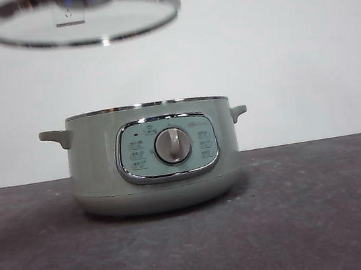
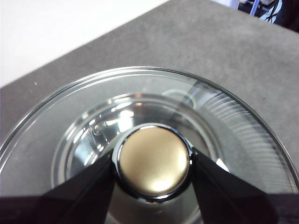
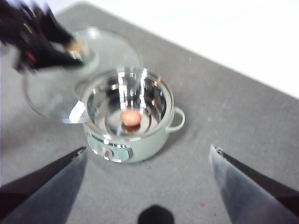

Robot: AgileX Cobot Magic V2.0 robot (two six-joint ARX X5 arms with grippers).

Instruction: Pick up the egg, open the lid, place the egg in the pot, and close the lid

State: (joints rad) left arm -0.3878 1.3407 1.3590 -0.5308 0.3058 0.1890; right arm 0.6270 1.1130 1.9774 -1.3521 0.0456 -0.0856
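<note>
Egg point(image 3: 131, 117) in steel-lined pot point(image 1: 153, 158), glass lid point(image 1: 80, 16) aloft

Left pincer point(image 2: 152, 168) clamped — raised high; right pincer point(image 3: 148, 154) spread wide.

From my front view the egg is out of sight behind the wall of the pot point(image 1: 97, 168), and the lid point(image 1: 81, 17) at about eleven o'clock above it is cut off by the top edge, its knob and holder just showing as a dark blur. My left wrist view crops the lid's rim at four and eight o'clock. In my right wrist view the left gripper point(image 3: 70, 51) is smeared with blur.
</note>
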